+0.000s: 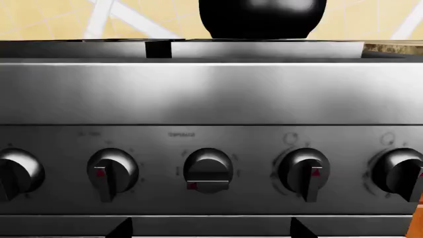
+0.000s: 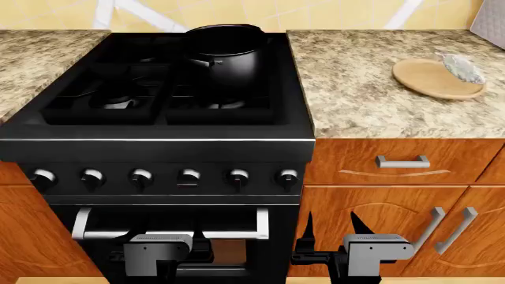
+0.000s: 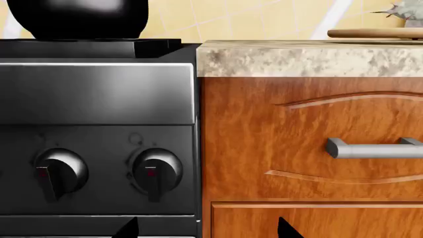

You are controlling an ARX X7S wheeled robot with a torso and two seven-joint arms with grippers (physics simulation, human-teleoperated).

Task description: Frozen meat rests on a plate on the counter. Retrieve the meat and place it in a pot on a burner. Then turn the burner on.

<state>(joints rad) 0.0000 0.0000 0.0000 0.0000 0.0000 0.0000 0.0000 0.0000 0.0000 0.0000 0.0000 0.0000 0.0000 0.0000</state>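
Meat (image 2: 462, 68) at plate's (image 2: 426, 80) two o'clock looks stiff, slick, grab mid-slab; right gripper (image 2: 332, 228) wide open, empty.

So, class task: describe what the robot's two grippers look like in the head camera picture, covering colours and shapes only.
Both look alike. The left gripper and the right gripper each have a boxy light grey housing with rounded corners, carried on black fittings. From each rise two thin black fingers tapering to sharp points, clearest on the right. No cables or markings can be made out.
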